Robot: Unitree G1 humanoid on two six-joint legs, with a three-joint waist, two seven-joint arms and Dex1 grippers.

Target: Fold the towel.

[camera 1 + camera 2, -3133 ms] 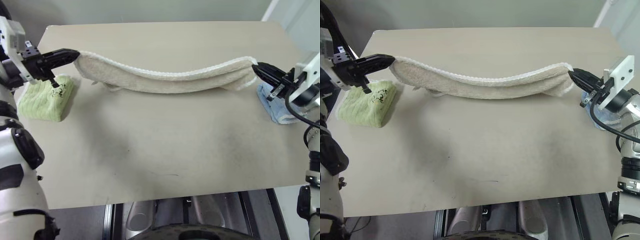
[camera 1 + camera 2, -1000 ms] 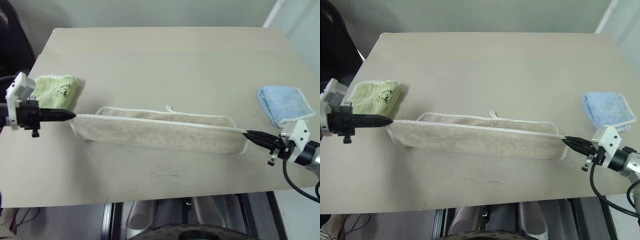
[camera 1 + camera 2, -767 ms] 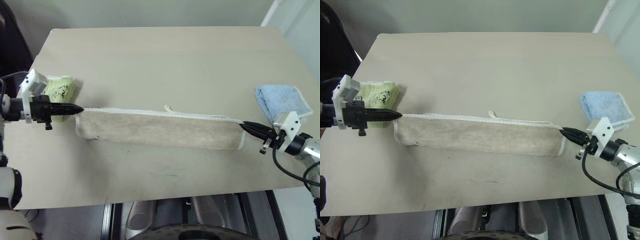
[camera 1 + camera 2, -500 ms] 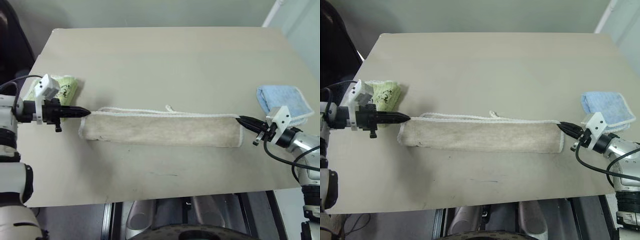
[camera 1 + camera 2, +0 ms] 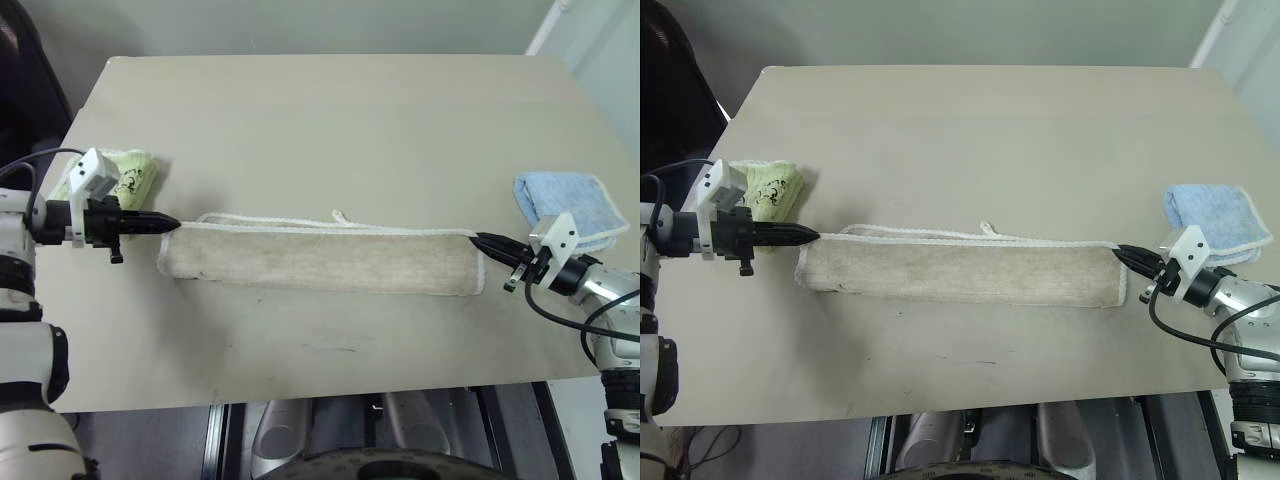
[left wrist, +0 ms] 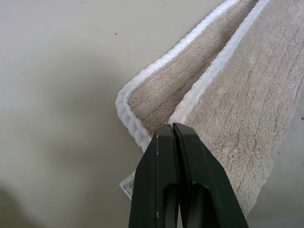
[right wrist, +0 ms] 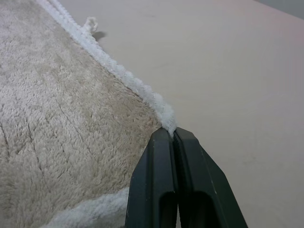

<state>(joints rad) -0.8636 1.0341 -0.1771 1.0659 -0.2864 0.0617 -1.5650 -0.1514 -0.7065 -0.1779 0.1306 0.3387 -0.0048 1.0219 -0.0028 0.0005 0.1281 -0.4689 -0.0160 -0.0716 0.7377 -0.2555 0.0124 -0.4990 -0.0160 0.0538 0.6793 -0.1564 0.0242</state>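
Note:
The beige towel (image 5: 320, 258) hangs from both my grippers as a long folded strip running left to right, its white-stitched edge and small loop tag (image 5: 340, 215) on the far side. My left gripper (image 5: 174, 223) is shut on its far left corner, and the left wrist view shows the pinched white edge of the towel (image 6: 237, 95) at that gripper (image 6: 172, 126). My right gripper (image 5: 478, 239) is shut on the far right corner, where the stitched edging of the towel (image 7: 71, 118) meets the tip of the gripper (image 7: 171, 131).
A folded light-green towel (image 5: 128, 178) sits just behind my left gripper. A folded light-blue towel (image 5: 565, 205) lies behind my right gripper. The table (image 5: 330, 120) stretches bare beyond the strip, and its front edge runs close below.
Earlier, both grippers lowered the held edge toward the table. Nothing has moved in the last half second.

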